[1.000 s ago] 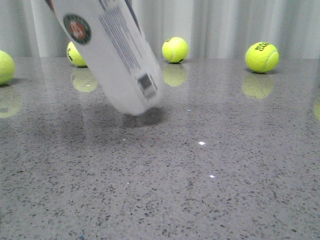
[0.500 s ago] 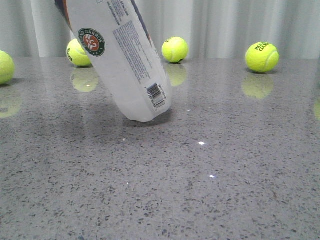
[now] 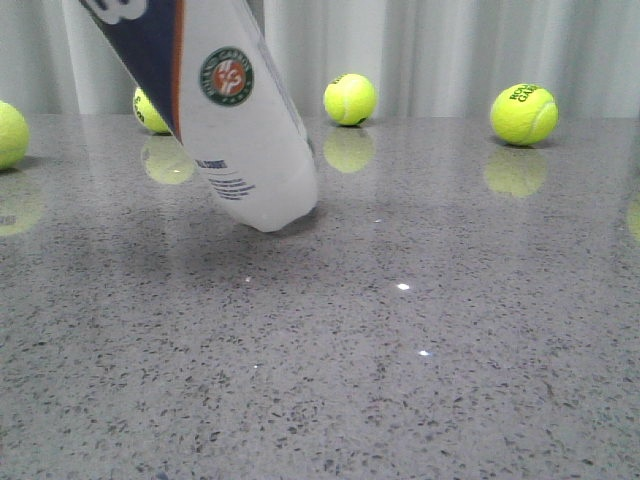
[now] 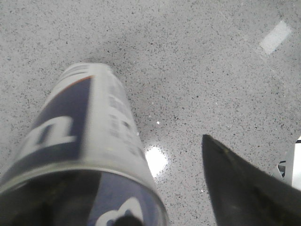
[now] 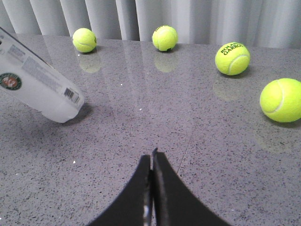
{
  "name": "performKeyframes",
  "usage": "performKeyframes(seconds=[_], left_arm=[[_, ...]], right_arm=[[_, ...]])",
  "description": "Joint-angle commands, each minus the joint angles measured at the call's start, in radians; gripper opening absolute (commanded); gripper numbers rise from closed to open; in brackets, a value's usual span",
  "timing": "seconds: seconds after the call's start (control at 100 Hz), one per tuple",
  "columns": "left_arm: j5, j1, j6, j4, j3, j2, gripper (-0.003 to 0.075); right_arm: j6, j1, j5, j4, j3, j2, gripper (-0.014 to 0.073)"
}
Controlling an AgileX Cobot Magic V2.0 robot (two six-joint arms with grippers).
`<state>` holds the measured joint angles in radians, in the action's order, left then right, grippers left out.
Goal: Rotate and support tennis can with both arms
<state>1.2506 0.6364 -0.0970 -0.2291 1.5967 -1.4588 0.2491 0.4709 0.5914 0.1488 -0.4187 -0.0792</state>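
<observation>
**Tech A:** Front view, label check. What is legible on the tennis can [image 3: 215, 110]?

**Tech B:** A round green and orange "Roland Garros" emblem, a navy panel with an orange stripe, and fine print too small to read. One tennis ball [image 3: 524, 113] also reads "Roland Garros".

**Tech A:** Can position?

**Tech B:** Tilted, top leaning toward the robot's left, lower end touching the grey speckled table [image 3: 420, 350]. Large white lettering on the navy panel shows in the left wrist view, cropped and blurred.

**Tech A:** End effectors?

**Tech B:** Right gripper [image 5: 152, 157]: fingers pressed together, holding nothing, well apart from the can. Left gripper [image 4: 164, 188]: one black finger [image 4: 244, 188] stands clear beside the can, the can's upper end lies between the jaws; actual contact cannot be confirmed.

**Tech A:** Clearance?

**Tech B:** Bare tabletop lies in front of the can and to its right. Other balls sit near the far edge, before a pale pleated curtain [image 3: 440, 50]. The polished surface mirrors the balls.
</observation>
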Motion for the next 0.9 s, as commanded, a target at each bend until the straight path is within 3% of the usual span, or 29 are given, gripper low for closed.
performKeyframes(seconds=[0.0, 0.43, 0.68, 0.89], left_arm=[[-0.078, 0.008, -0.001, -0.032, 0.027, 0.030, 0.0494], [-0.439, 0.006, 0.003, -0.042, 0.027, -0.014, 0.0494], [-0.561, 0.006, 0.003, 0.036, 0.027, -0.059, 0.0494], [-0.577, 0.005, 0.003, 0.038, 0.027, -0.061, 0.0494]], right_arm=[[-0.002, -0.006, -0.080, 0.017, -0.021, -0.011, -0.0064], [-0.002, -0.006, -0.080, 0.017, -0.021, -0.011, -0.0064], [-0.002, -0.006, -0.080, 0.017, -0.021, -0.011, -0.0064], [-0.002, -0.006, -0.080, 0.017, -0.021, -0.011, -0.0064]])
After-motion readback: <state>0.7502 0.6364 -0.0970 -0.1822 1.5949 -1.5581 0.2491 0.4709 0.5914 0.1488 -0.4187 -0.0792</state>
